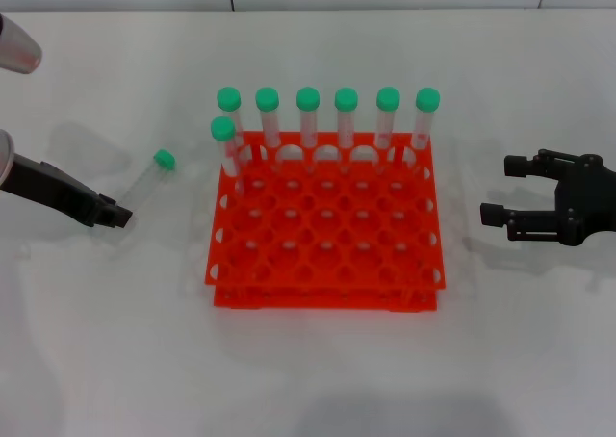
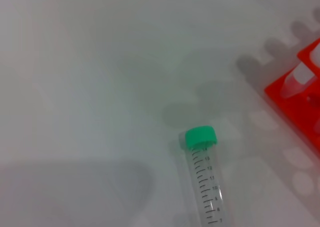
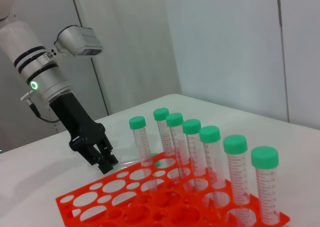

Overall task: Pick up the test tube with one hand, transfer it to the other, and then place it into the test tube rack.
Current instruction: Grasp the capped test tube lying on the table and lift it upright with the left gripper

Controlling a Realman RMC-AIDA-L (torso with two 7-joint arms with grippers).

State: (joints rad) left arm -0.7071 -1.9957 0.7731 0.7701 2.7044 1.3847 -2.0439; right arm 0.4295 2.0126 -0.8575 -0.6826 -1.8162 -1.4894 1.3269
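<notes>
The test tube, clear with a green cap, is left of the orange-red rack, with its cap pointing to the far side. My left gripper is closed on its bottom end, low over the table. The left wrist view shows the tube with graduation marks, and its cap's shadow touches the cap. The right wrist view shows the left gripper with the tube sticking out toward the rack. My right gripper is open and empty to the right of the rack.
Several green-capped tubes stand upright in the rack's back row, and one more stands at the left end of the second row. The other holes hold nothing. The white table runs all round the rack.
</notes>
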